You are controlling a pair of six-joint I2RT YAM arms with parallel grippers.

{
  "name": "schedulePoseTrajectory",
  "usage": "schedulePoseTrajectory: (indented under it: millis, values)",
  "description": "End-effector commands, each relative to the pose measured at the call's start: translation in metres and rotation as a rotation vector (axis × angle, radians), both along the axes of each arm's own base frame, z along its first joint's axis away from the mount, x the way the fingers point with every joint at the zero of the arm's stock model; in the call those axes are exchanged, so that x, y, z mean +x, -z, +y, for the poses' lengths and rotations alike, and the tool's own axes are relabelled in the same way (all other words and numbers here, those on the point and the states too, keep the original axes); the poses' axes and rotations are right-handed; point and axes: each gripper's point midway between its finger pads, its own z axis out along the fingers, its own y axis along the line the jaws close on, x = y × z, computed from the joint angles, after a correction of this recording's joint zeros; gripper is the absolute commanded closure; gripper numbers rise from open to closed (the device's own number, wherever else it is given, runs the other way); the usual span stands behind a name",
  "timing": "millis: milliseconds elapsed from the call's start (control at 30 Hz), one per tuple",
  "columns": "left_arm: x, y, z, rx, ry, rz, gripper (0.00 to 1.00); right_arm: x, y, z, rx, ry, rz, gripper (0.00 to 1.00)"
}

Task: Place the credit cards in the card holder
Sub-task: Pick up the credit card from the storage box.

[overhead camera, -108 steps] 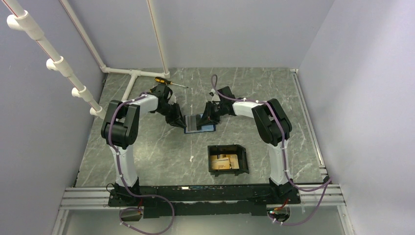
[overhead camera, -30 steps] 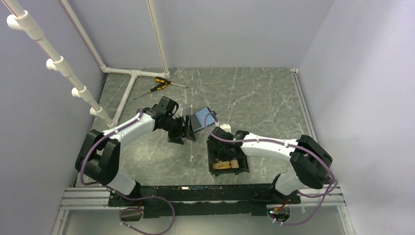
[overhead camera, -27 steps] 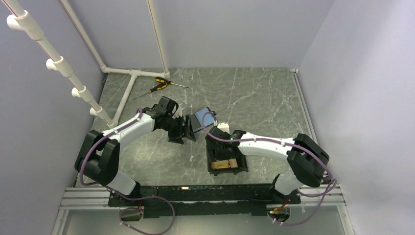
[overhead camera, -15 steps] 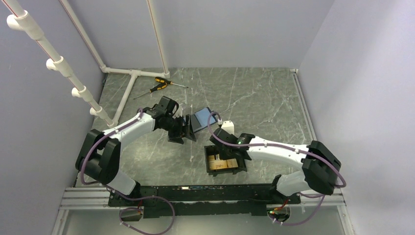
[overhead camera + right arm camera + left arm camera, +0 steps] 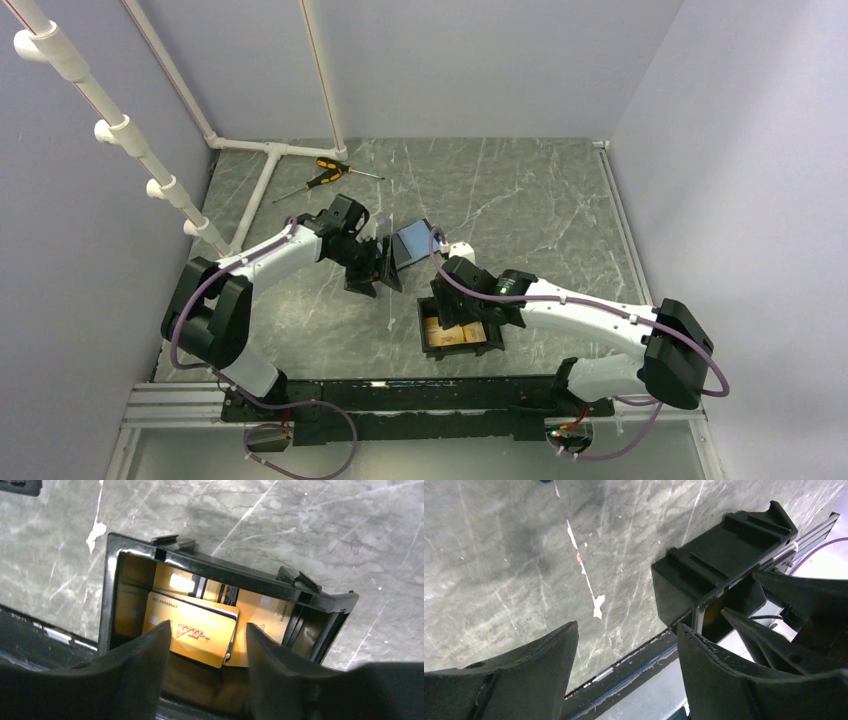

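The right hand (image 5: 207, 627) hangs over the black box, fingers part open with nothing pinched between them (the gold seen in the gap lies flat below). The credit cards (image 5: 260, 615) sit inside the box, loosely overlapped, the top one marked VIP and skewed. The box rests on the desk (image 5: 310, 525), close to the near edge and a little right of centre.

By my reading the pick is still to come, so the good move is down to the cards. The fingers should take hold of the top card, and stay clear of the box's walls on both sides.

Open desk lies right and far. Far-left of the box, the dark blue card holder stands tilted just beside the left hand (image 5: 625, 626), which is wide open and empty in its own view; better to steer away from both until a card is in hand.
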Motion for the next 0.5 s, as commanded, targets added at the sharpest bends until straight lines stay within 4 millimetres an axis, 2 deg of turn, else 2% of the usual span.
schedulePoseTrajectory:
  millis: [0, 33, 67, 133, 467]
  values:
    - [-0.005, -0.024, -0.003, 0.006, 0.016, 0.002, 0.23, -0.016, -0.014, 0.004, 0.049, -0.018, 0.078, 0.31]
    - [-0.007, -0.025, -0.002, 0.021, 0.019, 0.017, 0.23, -0.019, -0.013, 0.004, 0.057, -0.008, 0.093, 0.26]
    - [-0.007, -0.028, 0.002, 0.061, 0.038, 0.028, 0.23, -0.016, -0.018, 0.004, 0.055, 0.013, 0.098, 0.15]
    - [-0.008, -0.03, 0.004, 0.078, 0.049, 0.04, 0.23, -0.013, -0.022, 0.009, 0.053, 0.002, 0.102, 0.1]
    - [-0.001, -0.028, -0.003, 0.094, 0.056, 0.097, 0.24, -0.019, 0.006, 0.001, 0.001, -0.037, 0.18, 0.08]
